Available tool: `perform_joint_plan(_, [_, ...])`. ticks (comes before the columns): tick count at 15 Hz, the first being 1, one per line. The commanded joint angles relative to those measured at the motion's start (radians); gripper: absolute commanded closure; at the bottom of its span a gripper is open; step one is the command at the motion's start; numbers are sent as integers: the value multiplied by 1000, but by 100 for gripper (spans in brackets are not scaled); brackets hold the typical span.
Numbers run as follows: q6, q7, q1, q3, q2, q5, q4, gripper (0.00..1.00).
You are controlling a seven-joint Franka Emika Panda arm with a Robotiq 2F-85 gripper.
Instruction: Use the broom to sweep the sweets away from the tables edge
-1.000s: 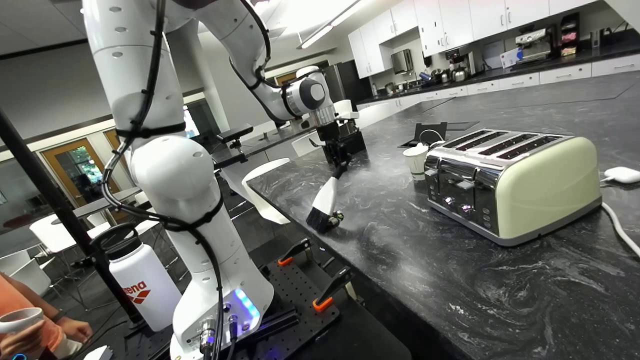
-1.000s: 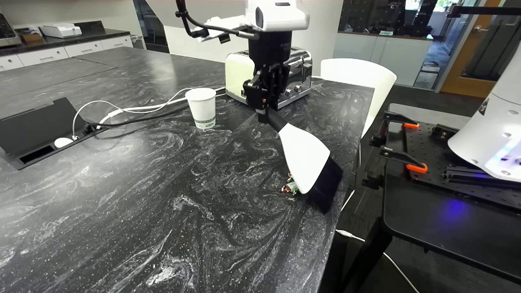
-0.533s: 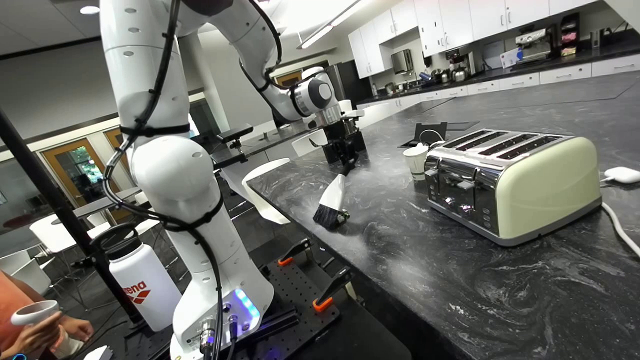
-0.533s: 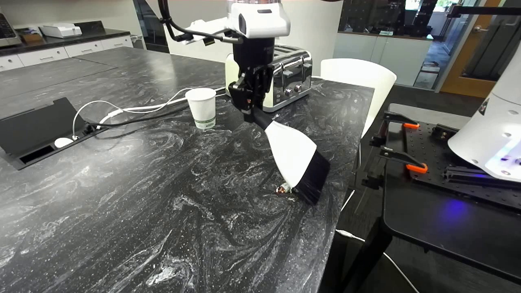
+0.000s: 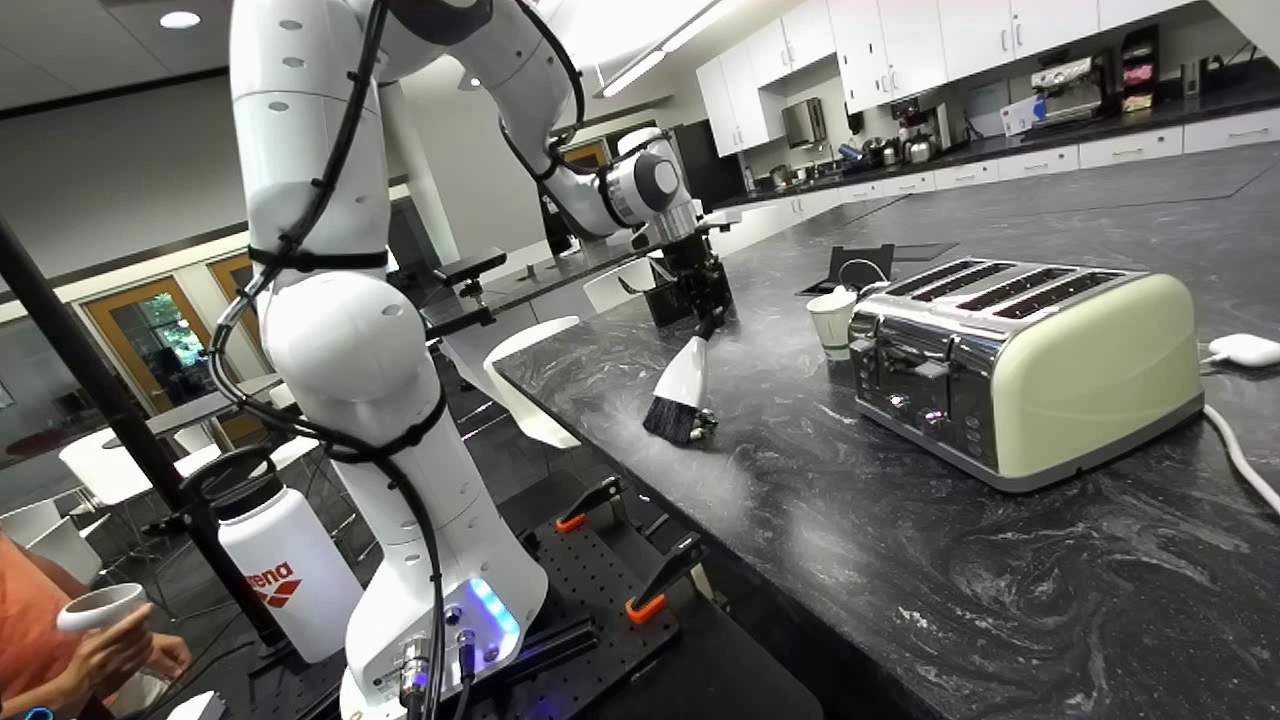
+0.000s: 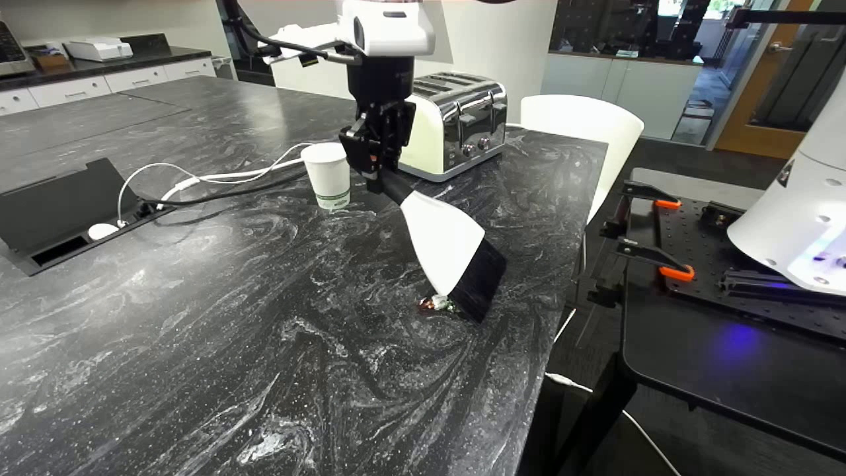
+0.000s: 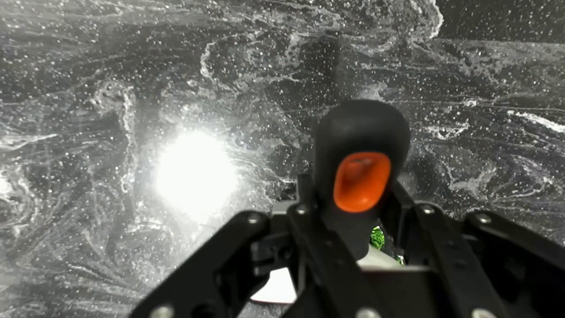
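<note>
Sweeping the wrapped sweets (image 6: 435, 304) inward with the hand brush (image 6: 444, 243) seems the step in hand.
The pincer (image 6: 379, 174) grasps the black handle (image 6: 399, 189); the bristles (image 6: 478, 281) stand between the wrapped sweets and the edge of the counter (image 6: 264, 370). For a good sweep, better to push slowly, with bristles low and square behind the whole cluster.

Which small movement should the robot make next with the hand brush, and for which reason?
Probably a short, low push of the hand brush inward, away from the nearest countertop edge: the end effector grips the black handle, and the black bristles stand between the wrapped sweets and that edge, so pushing would likely move them inward.
</note>
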State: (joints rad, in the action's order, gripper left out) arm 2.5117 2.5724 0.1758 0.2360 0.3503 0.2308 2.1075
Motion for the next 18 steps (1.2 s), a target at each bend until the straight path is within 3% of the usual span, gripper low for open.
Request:
perform_joint_plan(1, [19, 26, -5, -2, 50, 32, -77, 86])
perform_joint_plan(18, [-12, 36, 19, -28, 241, 163, -386, 86])
